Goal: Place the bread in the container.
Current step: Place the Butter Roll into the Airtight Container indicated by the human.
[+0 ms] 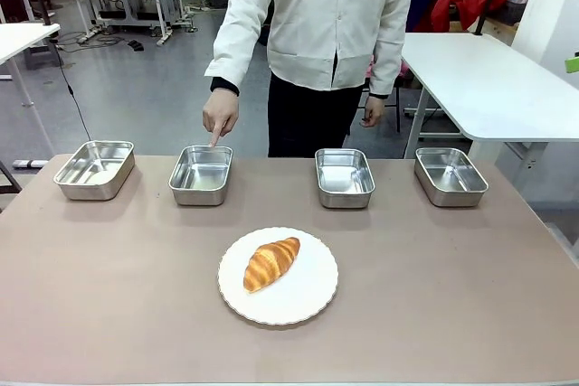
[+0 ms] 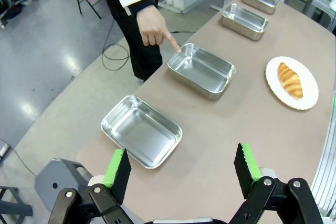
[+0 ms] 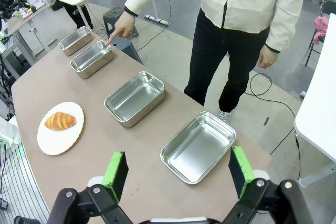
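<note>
Front view first: got a croissant (image 1: 271, 263) lying in the middle of a round white plate (image 1: 308, 300), on the robot's side of the brown surface (image 1: 434, 314). Counting 4 stainless trays lined up along the far edge, all empty, well apart from each other. Also spotting the person's hand (image 1: 220, 115), index finger aimed down at the far rim of the 2nd tray (image 1: 201, 174) from the robot's left. Reads as marking the target, since all 4 look identical otherwise. So nothing lifted yet, nothing dropped in yet.

Over to the left wrist view: looking down past the left claw (image 2: 182, 171), green pads spread wide, gripping nothing, hovering high over the surface's left end. Finger right at the rim of the 2nd tray (image 2: 202, 71), touching or just short of it, can't tell which. Croissant (image 2: 290, 80) beyond that on its plate, well apart from the claw.

Right wrist view: right claw (image 3: 178, 172) spread wide too and empty, hanging above the tray at the robot's right end (image 3: 197, 148). Croissant (image 3: 60, 121) way off across the surface, 2nd tray (image 3: 92, 59) farther again, beside the pointing hand (image 3: 123, 24).

Guessing the left claw gets the job, being on the target's side. Probably worth pinching across the croissant's fat middle, and gently, since flaky pastry crushes easily.
</note>
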`<state>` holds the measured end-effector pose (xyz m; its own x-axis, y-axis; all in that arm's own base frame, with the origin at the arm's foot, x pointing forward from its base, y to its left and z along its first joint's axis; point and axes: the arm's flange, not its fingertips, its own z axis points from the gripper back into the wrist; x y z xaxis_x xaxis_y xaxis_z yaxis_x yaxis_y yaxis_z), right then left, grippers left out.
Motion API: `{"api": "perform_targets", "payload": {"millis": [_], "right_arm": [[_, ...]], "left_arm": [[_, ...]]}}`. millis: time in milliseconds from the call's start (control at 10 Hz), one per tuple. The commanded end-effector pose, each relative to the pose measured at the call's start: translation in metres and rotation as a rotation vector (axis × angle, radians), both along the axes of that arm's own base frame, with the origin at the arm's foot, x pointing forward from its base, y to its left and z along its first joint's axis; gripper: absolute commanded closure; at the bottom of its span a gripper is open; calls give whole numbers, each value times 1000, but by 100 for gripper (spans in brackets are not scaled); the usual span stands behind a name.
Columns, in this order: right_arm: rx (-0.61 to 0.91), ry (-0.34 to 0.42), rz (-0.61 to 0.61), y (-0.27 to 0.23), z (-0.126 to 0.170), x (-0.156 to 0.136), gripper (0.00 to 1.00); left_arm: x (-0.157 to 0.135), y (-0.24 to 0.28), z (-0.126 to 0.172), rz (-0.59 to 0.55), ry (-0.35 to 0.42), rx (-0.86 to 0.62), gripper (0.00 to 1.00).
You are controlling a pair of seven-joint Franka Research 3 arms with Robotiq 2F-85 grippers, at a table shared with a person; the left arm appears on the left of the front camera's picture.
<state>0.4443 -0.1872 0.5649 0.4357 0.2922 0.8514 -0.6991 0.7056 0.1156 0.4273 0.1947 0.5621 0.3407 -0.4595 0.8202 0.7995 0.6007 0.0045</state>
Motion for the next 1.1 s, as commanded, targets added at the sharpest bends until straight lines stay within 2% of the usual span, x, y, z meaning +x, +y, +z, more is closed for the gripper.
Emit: {"api": "perform_targets", "payload": {"millis": [0,100,300,500,700,800,1000], "right_arm": [[4,-2,4,0,0,0,0],[4,-2,4,0,0,0,0],[4,-2,4,0,0,0,0],[4,-2,4,0,0,0,0],[4,-2,4,0,0,0,0],[4,-2,4,0,0,0,0],[4,-2,4,0,0,0,0]], "left_arm": [[-1,-1,2,-3,-6,-4,0],[0,0,0,0,0,0,0],[16,-46,20,67,114,-21,0],[38,-108,32,85,214,9,0],[63,-187,24,82,331,51,0],[70,-226,14,53,399,85,0],[75,-298,-15,74,503,163,0]]}}
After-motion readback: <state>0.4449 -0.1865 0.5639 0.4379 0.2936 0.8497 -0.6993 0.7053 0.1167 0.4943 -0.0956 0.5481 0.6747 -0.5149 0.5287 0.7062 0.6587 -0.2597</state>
